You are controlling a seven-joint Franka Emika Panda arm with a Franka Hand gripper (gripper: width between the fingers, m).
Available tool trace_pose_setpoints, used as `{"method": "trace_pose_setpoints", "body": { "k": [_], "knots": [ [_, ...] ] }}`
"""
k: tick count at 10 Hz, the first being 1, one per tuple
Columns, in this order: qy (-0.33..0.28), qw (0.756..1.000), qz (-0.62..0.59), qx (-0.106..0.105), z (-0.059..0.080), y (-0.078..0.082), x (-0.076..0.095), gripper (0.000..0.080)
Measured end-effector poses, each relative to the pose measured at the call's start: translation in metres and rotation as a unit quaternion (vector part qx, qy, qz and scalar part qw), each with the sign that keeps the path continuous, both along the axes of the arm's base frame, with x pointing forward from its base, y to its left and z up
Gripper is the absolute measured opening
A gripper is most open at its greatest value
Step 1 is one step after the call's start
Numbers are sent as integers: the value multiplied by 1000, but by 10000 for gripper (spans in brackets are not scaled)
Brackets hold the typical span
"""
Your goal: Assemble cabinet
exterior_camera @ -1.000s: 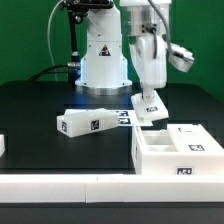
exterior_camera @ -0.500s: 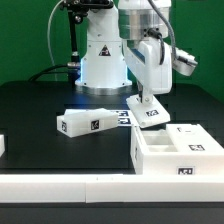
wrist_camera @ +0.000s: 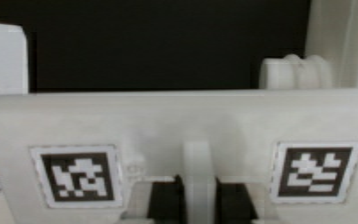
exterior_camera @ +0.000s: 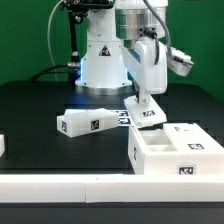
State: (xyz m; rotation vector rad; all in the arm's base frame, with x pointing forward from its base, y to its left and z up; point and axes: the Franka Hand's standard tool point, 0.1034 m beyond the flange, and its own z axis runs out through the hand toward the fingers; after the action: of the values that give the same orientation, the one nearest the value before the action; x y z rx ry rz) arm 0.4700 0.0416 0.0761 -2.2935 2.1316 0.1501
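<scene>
Here, claw (exterior_camera: 146, 100) tight around a tagged white panel (exterior_camera: 150, 113), cabinet box (exterior_camera: 160, 165) just beside.

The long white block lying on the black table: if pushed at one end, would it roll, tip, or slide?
The long white block looks chunky and flat-sided, so it probably would not roll. It lies low on its long side, so tipping seems unlikely. A push at one end would likely swivel it.
</scene>
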Motion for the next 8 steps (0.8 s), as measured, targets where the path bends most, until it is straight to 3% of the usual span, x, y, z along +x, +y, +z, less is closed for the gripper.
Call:
{"method": "trace_pose_setpoints", "body": {
  "k": [4, 8],
  "knots": [
    [2, 1000, 8, -2, -4, 3, -10, 62],
    [3, 1000, -3, 1, 1, 0, -5, 62]
  ]
}}
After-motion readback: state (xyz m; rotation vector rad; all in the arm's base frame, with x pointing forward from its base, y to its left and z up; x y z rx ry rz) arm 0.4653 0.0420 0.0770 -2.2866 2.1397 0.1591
